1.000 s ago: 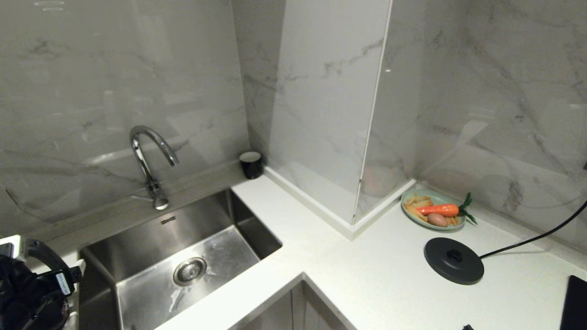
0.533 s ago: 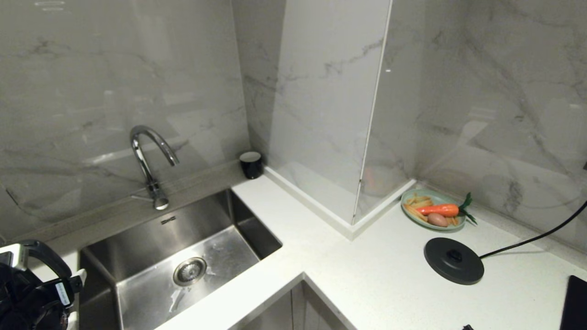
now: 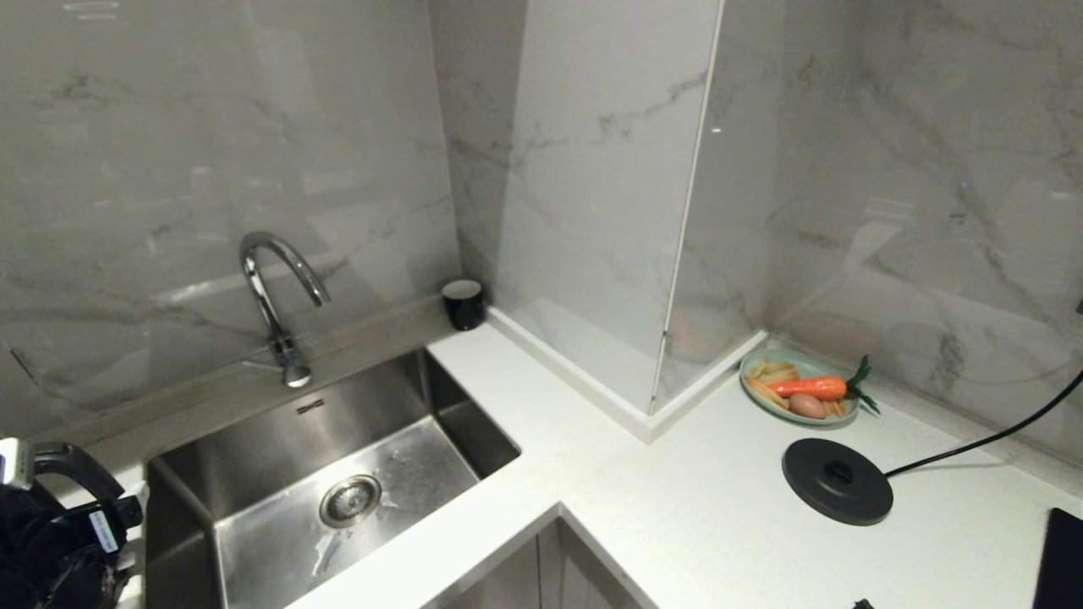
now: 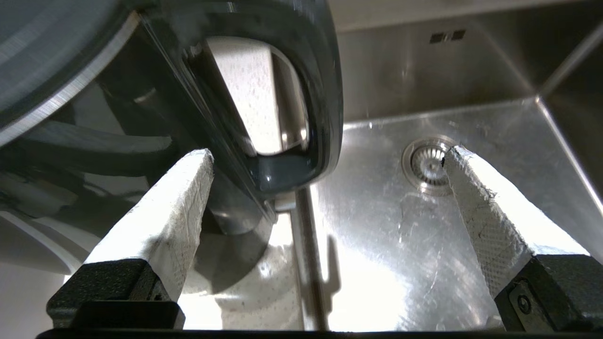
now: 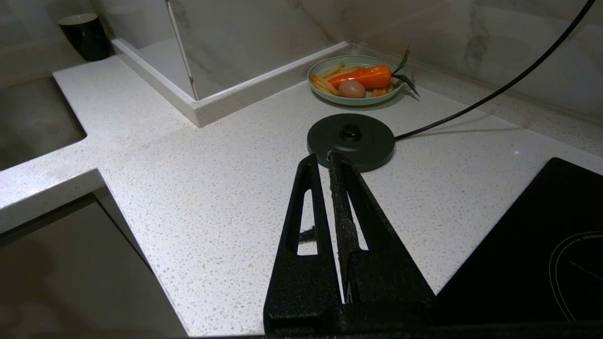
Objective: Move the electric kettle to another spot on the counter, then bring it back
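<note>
- One electric kettle (image 4: 141, 94), glossy black, stands on the worktop (image 3: 677, 507) just beside the steel sink (image 3: 254, 524), on the side of the sink away from the round black power base (image 3: 837, 481).
- Its big loop handle (image 4: 325, 94) faces the sink and sits between the left end effector's (image 4: 327, 157) white padded fingers (image 4: 174, 207), which are spread wide and clear of it on both sides.
- Judged from its gloss, the body would be slippery; the rigid loop handle is the sensible place to grip, pads closing across its upright bar.
- It could be heavy if filled; whether water is inside cannot be told, so a level, steady lift seems wise.
- Right end effector (image 5: 332, 157) hangs closed and empty above the worktop, near the power base.
- No lettering on the kettle can be read; a small white label on the left arm (image 3: 103, 530) is too small to read.
- Beyond the power base sits a green plate (image 3: 799, 386) of toy food.
</note>
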Robot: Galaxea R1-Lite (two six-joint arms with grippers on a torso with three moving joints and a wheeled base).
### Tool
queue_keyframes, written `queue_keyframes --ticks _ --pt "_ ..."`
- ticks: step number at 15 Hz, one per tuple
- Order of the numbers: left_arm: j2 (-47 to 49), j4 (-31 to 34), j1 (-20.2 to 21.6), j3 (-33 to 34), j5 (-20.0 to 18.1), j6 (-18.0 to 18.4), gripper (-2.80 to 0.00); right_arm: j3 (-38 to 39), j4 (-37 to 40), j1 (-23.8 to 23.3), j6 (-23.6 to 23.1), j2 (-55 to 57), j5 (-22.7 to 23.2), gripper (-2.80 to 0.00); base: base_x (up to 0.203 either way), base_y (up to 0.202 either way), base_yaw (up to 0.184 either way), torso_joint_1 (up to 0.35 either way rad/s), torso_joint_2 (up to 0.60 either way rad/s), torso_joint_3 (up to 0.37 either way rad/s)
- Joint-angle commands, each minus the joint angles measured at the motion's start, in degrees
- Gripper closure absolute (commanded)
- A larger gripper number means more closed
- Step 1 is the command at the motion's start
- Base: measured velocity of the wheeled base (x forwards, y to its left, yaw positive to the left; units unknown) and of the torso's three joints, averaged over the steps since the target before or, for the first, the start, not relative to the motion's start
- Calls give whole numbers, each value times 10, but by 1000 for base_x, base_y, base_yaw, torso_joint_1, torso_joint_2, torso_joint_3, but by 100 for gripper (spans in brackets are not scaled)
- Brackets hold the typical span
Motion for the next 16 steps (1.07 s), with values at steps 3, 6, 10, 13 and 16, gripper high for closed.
queue_keyframes --ticks 3,6,10,13,16 --pt "-58 15 -2 0 -1 1 -280 0 0 0 0 0 0 0 0 0 0 0 0 0" --pt "-98 56 -3 0 -4 2 -280 0 0 0 0 0 0 0 0 0 0 0 0 0" --pt "-214 188 -3 0 -47 0 -280 0 -1 0 0 0 0 0 0 0 0 0 0 0" --pt "-296 263 -3 0 -75 0 -280 0 0 0 0 0 0 0 0 0 0 0 0 0" --pt "-386 320 -4 0 -131 0 -280 0 0 0 -1 0 0 0 0 0 0 0 0 0"
